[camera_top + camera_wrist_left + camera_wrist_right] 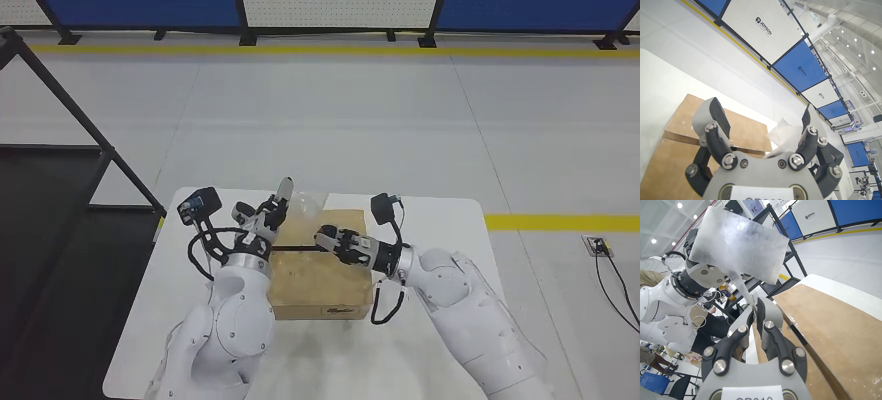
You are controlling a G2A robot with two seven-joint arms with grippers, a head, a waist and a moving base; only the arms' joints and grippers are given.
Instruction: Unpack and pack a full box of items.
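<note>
Right wrist view shows the right gripper (754, 311) pinching the drawn-out corner of a clear plastic bag (738, 243), holding it up over the far edge of the box (829, 321), seemingly to keep it free of the cardboard. The left gripper (762, 113) sits above that same edge of the box with its jaws spread wide, probably placed to take or steady the bag. The box's top flaps are folded down, and it rests on the table (430, 330).
</note>
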